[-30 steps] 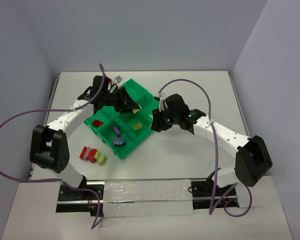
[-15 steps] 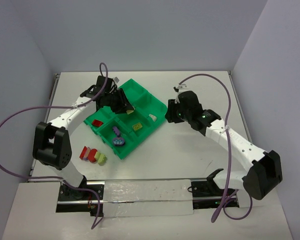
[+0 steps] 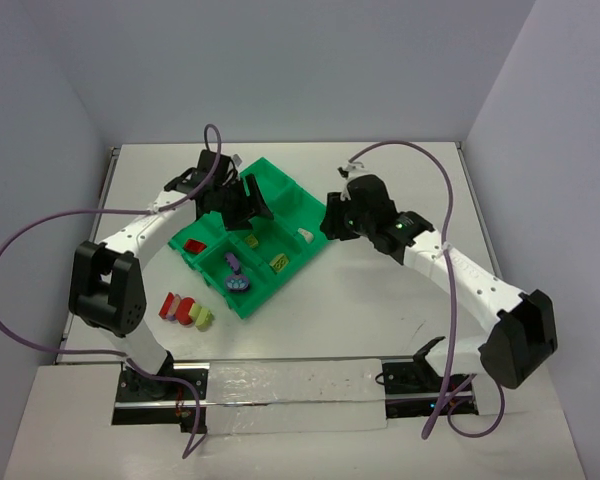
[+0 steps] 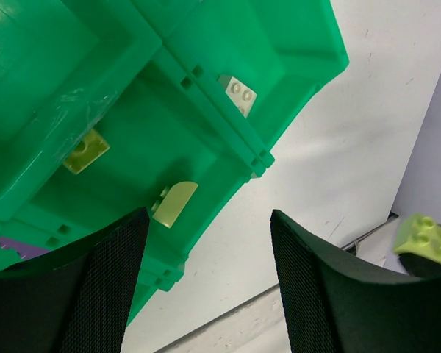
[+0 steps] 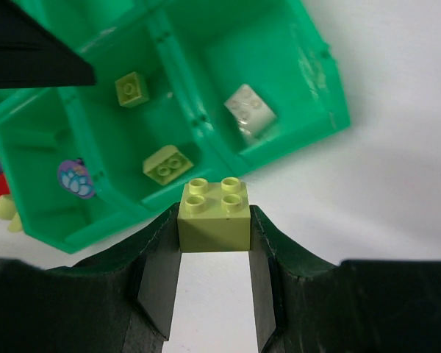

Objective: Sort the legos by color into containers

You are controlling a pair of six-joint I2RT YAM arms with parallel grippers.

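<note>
right gripper (image 5: 214, 237) pinching yellow-green brick (image 5: 214, 212), just off green tray's (image 5: 331, 110) right edge | left gripper (image 4: 209, 220) spread, empty, over tray | risk: early release drops it in white brick's (image 5: 250, 110) bin; arms crowd, could collide

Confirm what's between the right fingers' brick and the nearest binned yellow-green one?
Right wrist view: only the tray wall separates the held brick from the binned brick; nothing else.
</note>
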